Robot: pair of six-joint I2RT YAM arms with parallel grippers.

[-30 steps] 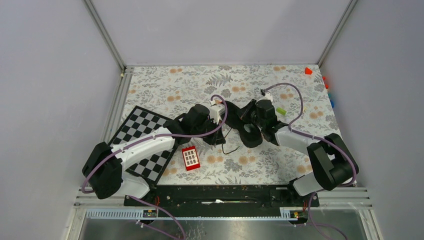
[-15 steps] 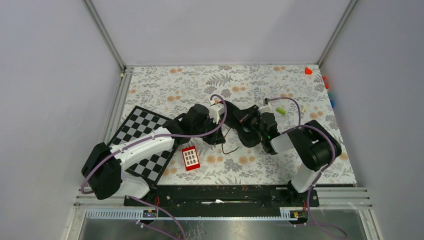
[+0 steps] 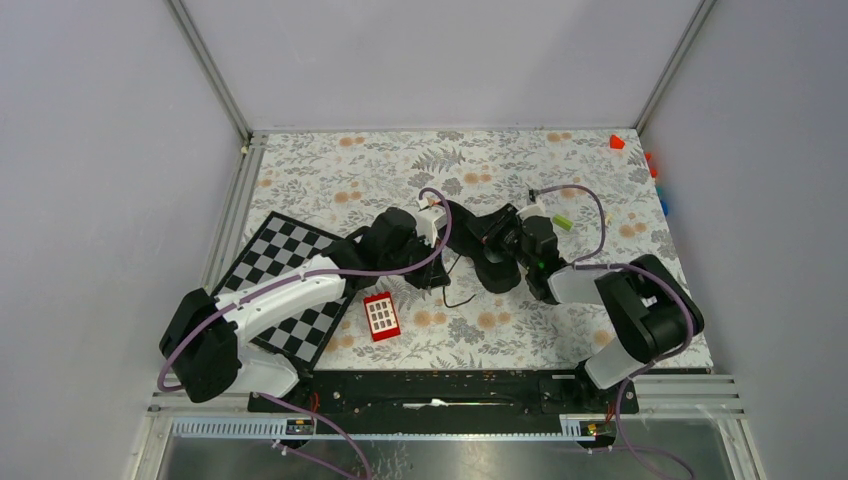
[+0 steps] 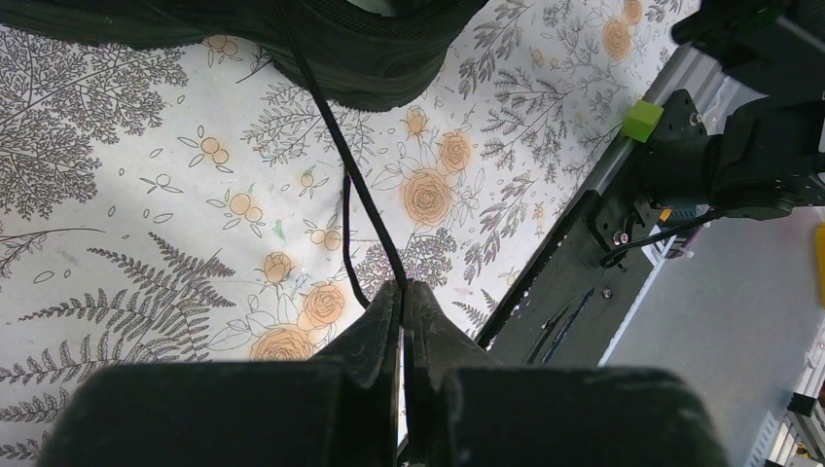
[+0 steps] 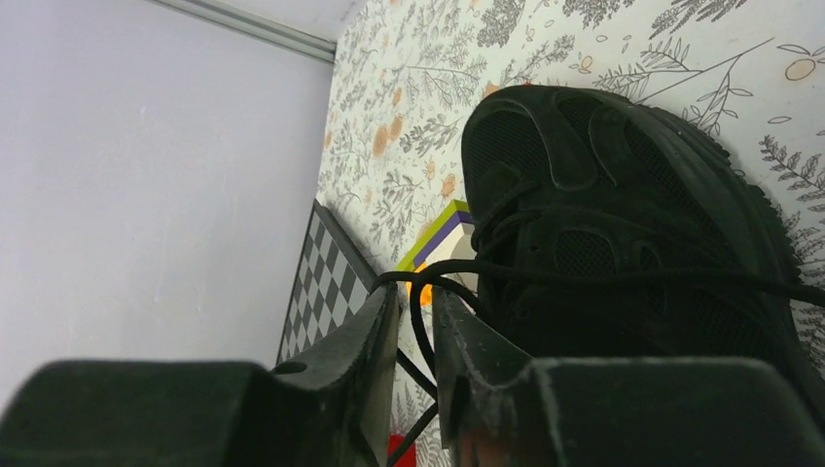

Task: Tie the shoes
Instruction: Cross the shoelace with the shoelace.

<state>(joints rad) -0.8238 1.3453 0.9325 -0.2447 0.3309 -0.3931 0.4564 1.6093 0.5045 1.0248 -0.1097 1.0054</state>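
The left gripper (image 4: 402, 288) is pinched tight on a black lace (image 4: 336, 146) that runs taut from the shoe (image 4: 360, 49). Its arm reaches in from the shoe's left, forearm over the chessboard (image 3: 270, 260). The right gripper (image 5: 415, 297) is narrowly parted at the shoe's right side, with another strand (image 5: 417, 326) loose in the gap. Its arm is folded, elbow raised. The shoe lies on the floral cover (image 3: 330, 170) between both wrists.
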